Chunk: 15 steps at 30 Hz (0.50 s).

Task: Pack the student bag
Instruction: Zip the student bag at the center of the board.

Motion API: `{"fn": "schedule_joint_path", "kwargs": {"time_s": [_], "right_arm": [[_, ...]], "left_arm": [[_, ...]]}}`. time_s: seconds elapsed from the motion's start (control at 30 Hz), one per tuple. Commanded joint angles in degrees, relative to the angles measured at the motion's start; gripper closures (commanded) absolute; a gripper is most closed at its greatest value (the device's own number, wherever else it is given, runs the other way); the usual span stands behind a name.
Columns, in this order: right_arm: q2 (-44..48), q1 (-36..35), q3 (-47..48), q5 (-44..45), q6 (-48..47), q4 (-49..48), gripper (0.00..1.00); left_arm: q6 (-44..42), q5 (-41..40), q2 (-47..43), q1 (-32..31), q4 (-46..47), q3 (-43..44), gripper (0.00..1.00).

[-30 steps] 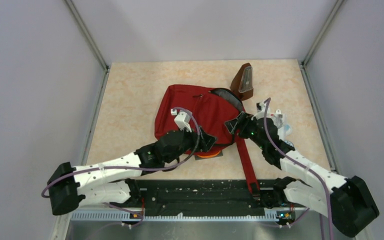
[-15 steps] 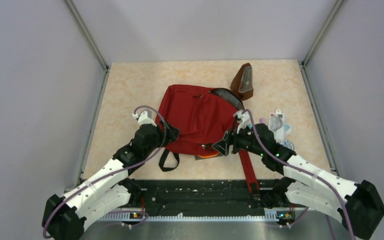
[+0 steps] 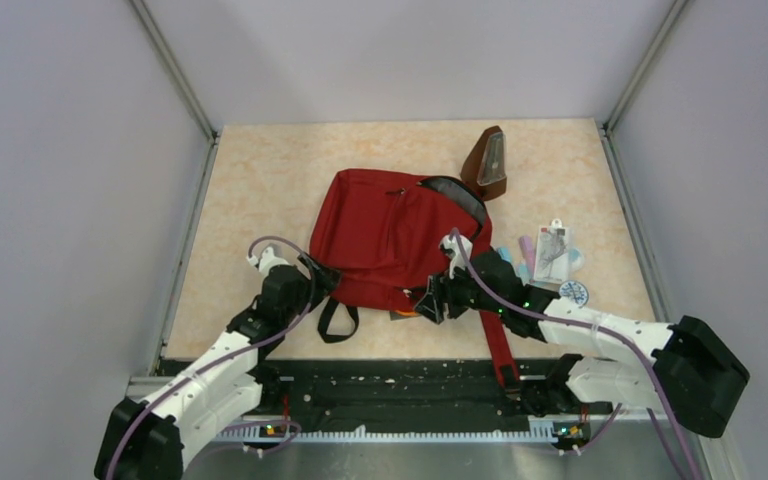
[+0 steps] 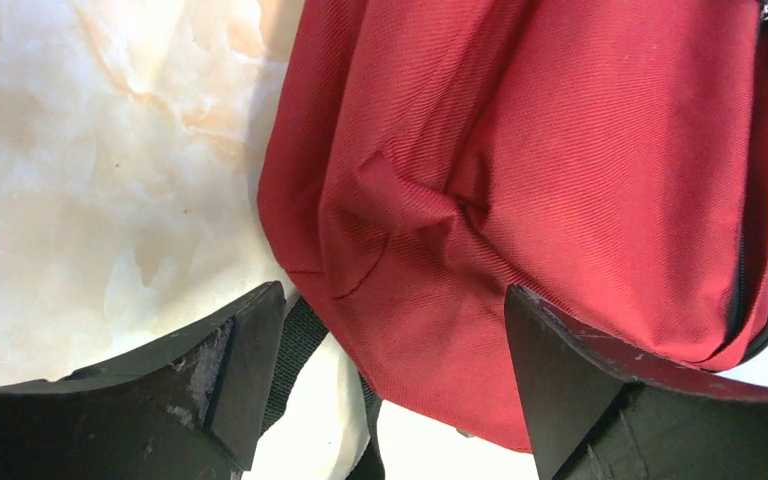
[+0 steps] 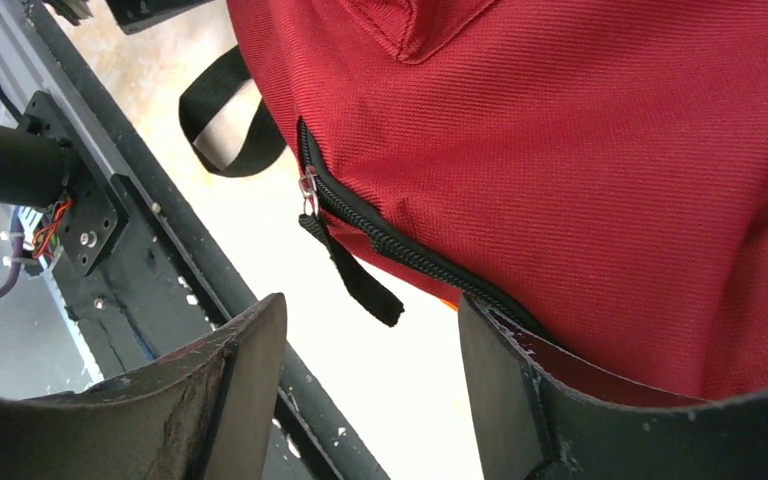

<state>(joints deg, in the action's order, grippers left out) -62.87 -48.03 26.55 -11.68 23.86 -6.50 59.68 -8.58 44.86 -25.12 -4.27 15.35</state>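
so the bag [image 3: 390,235] sits mid-frame, left hand [image 3: 317,281] spread at its lower-left corner, right hand [image 3: 429,300] spread at its bottom edge

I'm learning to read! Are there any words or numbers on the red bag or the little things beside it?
No text is readable.
The student bag shows plain red fabric, no label.
The white packet: any print is too small to read.
The round blue-and-white thing is too blurred to read.
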Motion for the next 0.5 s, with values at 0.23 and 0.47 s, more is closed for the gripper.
{"fn": "schedule_joint_path", "kwargs": {"time_s": [0.23,0.47], "right_arm": [[-5.4,-1.8,5.5,0.8,-1.6,-6.7,0.59],[-5.1,-2.6,5.6,7.8,1.1,-6.6,1.00]], "left_arm": [[5.2,3.2,4.9,0.3,14.8,-6.0,0.39],[5.2,3.8,12.3,0.3,21.6,-5.7,0.74]]}}
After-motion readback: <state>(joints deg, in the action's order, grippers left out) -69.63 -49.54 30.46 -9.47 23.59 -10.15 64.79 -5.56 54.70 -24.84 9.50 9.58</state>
